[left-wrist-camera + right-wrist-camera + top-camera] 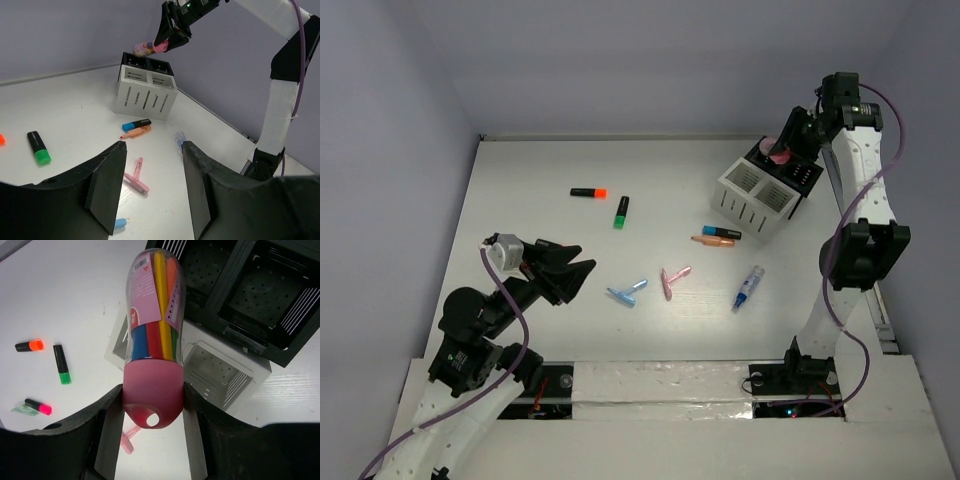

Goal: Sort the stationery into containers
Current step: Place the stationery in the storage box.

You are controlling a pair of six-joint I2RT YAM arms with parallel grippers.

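My right gripper [153,390] is shut on the pink cap of a clear tube of coloured pens [152,315]. It holds the tube [781,155] in the air over the containers, a white slatted box [756,192] joined to a black box [798,170]. Loose stationery lies on the table: an orange-capped highlighter [589,192], a green-capped one [621,211], a blue-capped one [722,232] beside an orange piece [712,241], a blue T-shaped piece [626,292], a pink one [672,280] and a blue pen [748,288]. My left gripper [152,145] hangs open and empty at the left.
A pink-capped highlighter [39,406] lies by a pale green piece [22,409] near the left arm. Grey walls close the table at the back and sides. The right arm stands tall along the right edge, beside the containers.
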